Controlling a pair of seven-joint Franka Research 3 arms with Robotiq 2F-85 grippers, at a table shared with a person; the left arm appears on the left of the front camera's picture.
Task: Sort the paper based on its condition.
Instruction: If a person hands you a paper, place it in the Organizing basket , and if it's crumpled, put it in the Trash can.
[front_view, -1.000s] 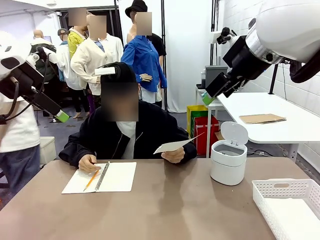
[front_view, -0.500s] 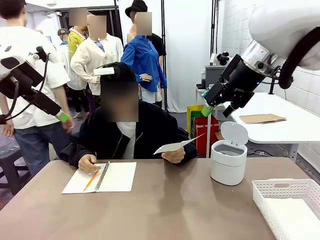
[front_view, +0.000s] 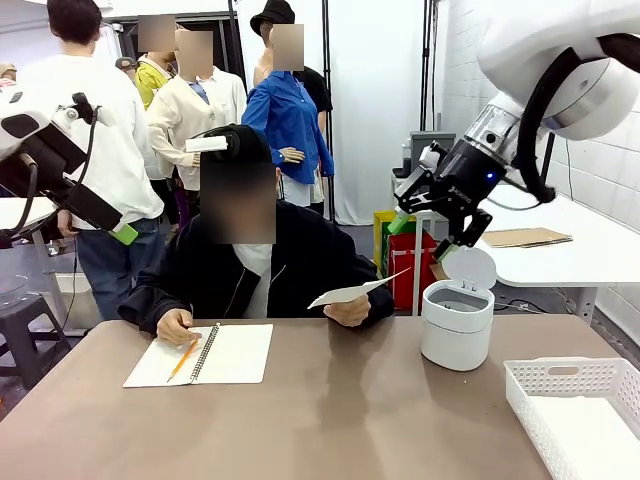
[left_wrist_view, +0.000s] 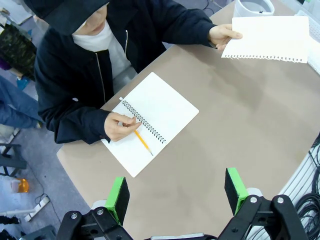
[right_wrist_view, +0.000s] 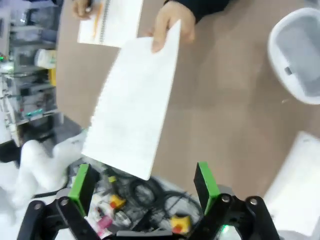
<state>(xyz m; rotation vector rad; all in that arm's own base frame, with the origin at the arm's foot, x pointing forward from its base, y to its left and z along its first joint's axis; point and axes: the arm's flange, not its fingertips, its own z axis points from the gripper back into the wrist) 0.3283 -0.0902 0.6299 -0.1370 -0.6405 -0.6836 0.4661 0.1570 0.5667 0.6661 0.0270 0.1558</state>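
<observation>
Brown table (front_view: 350, 410) below; black, green-padded right gripper (front_view: 420, 228) (right_wrist_view: 141, 172) and left gripper (left_wrist_view: 176, 190) raised above, both spread wide, grasping nothing. Thin white paper sheet (front_view: 350, 291) (left_wrist_view: 267, 32) (right_wrist_view: 135, 105) aloft over the far table edge, pinched in the person's hand (front_view: 348, 312).

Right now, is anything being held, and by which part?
The left gripper and right gripper are open and empty. The person's hand holds the paper by one corner.

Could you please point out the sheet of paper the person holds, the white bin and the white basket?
Sheet of paper (front_view: 345, 293), front view, its middle.
White bin (front_view: 456, 338), front view, its side wall.
White basket (front_view: 570, 372), front view, its far wall.
</observation>
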